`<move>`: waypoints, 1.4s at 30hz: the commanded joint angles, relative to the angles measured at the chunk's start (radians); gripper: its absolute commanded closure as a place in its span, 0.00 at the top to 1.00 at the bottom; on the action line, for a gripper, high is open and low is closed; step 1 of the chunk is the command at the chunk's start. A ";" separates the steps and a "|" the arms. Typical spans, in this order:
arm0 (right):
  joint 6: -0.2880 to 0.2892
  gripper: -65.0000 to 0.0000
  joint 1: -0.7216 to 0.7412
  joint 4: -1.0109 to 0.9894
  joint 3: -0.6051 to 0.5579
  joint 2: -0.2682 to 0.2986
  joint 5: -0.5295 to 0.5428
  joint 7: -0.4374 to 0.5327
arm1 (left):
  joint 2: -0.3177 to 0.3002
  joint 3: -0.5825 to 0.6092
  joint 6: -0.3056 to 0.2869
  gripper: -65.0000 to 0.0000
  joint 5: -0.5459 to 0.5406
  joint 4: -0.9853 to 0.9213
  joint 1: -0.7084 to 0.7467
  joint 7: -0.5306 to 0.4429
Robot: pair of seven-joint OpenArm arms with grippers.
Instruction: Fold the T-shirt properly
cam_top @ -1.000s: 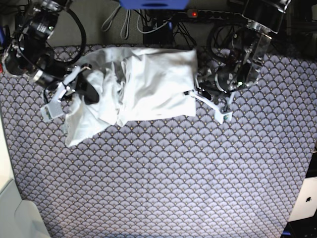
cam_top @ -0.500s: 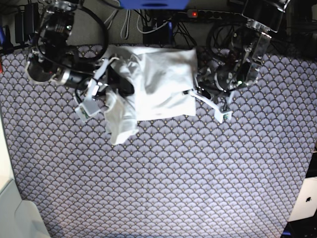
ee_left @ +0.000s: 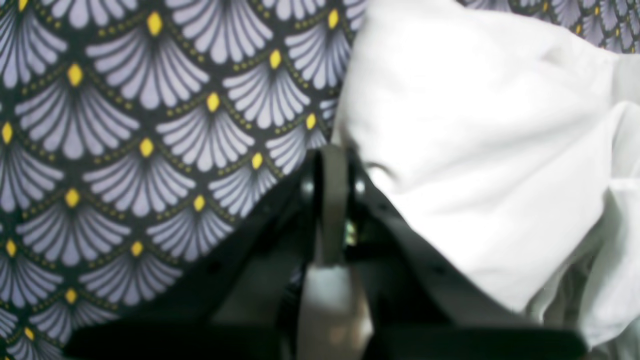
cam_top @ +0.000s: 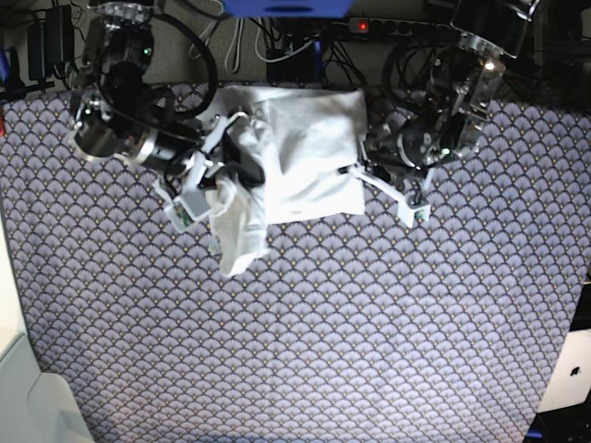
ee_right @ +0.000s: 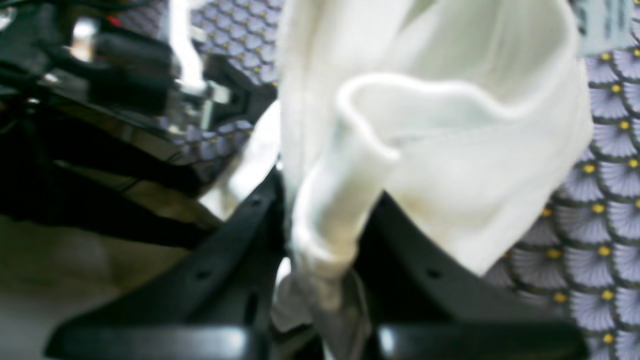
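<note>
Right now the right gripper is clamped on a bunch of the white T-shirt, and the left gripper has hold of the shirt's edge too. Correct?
Correct. The right gripper is shut on a bunch of the T-shirt. The left gripper holds the shirt's edge: the left wrist view shows its fingers together at the edge, with the fabric puckered towards their tips.

Overhead base, two close wrist views
</note>
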 commanded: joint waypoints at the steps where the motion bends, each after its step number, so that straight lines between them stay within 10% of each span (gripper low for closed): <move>1: 0.007 0.00 0.010 0.014 -0.002 -0.001 0.007 0.032 | 0.000 -0.003 -0.007 0.00 -0.015 0.035 -0.011 0.001; 20: 0.007 0.00 0.058 -0.077 -0.163 -0.001 -0.168 0.129 | -0.013 -0.164 -0.006 0.00 -0.016 0.122 0.039 0.013; 42: 0.007 0.00 0.063 -0.097 -0.412 -0.130 -0.800 0.222 | -0.068 -0.382 -0.015 0.00 -0.016 0.124 0.105 0.015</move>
